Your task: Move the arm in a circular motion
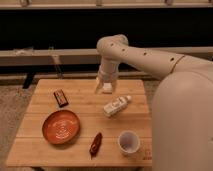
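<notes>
Camera view: arm (145, 57) bends down to its jaws — part open, any hold unreadable — over the table's (35, 150) far edge.

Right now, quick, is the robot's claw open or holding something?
Claw: at the tip of the arm, low over the far side of the table; part open; holding something or not cannot be told.

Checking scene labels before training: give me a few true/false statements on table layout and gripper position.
The gripper hangs over the table's far edge. True.
The white cup stands upright near the front right corner. True.
The white bottle stands upright. False: it lies on its side.
The orange plate holds the cup. False: the plate sits apart from the cup, toward the picture's left.
</notes>
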Robot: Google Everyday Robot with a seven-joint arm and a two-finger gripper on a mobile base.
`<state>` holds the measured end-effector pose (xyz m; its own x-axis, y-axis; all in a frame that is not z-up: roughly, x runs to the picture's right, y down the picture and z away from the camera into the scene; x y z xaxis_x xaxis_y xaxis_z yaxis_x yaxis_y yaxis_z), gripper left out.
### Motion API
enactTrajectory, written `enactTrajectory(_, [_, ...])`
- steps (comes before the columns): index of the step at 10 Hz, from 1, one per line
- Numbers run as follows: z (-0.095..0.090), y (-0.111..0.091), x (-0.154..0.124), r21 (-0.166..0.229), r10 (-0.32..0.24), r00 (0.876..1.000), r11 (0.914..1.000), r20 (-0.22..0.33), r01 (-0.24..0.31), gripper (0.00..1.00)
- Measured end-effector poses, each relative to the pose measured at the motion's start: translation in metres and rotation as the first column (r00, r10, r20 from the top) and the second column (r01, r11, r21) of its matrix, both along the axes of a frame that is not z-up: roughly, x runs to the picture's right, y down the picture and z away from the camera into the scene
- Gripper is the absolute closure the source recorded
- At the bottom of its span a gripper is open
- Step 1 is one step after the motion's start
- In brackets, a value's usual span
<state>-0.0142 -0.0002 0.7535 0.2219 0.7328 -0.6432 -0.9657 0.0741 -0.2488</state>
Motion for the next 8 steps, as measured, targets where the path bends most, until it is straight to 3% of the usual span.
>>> enactTrajectory(4, [0.007, -0.007, -0.023, -0.001, -0.039, 0.999, 0.9992, 0.007, 0.039, 0.35])
enactTrajectory(8, [-0.012, 0.011, -0.077, 0.004, -0.088, 0.996, 0.9961, 0.027, 0.088, 0.35])
